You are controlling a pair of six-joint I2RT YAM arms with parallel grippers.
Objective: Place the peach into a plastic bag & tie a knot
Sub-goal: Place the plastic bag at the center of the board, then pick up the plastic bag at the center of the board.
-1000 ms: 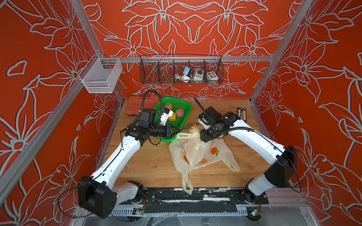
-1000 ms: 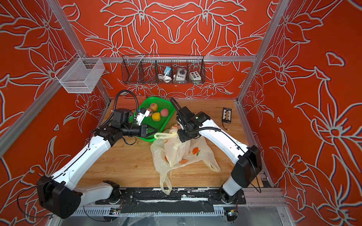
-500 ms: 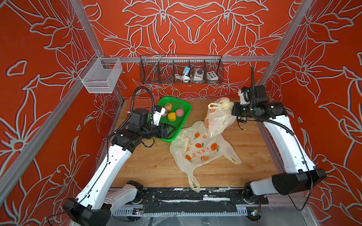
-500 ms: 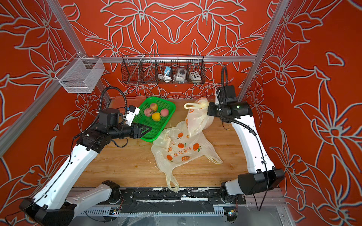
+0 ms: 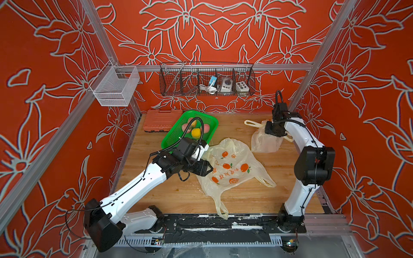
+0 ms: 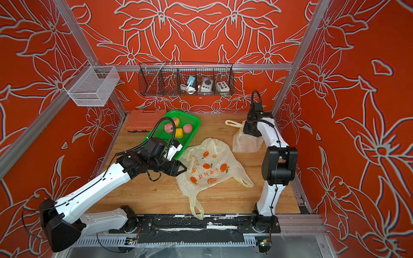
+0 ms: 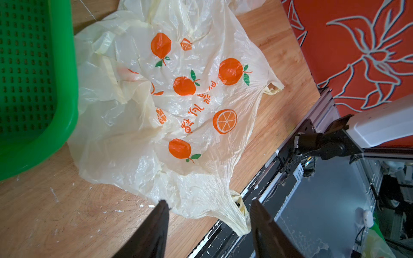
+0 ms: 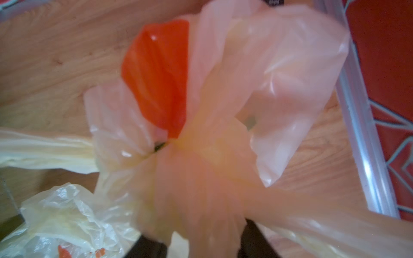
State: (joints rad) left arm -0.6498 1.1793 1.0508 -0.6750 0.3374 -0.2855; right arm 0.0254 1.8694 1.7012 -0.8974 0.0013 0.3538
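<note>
Now, the release step: right gripper looks parted (blurred view) around the knotted bag at two o'clock; left gripper, spread and empty, must next open the flat bag.

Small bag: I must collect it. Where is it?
In both top views, the small bag sits far right on the table, under the right gripper.

Orange case at back, black wire rack above
</note>
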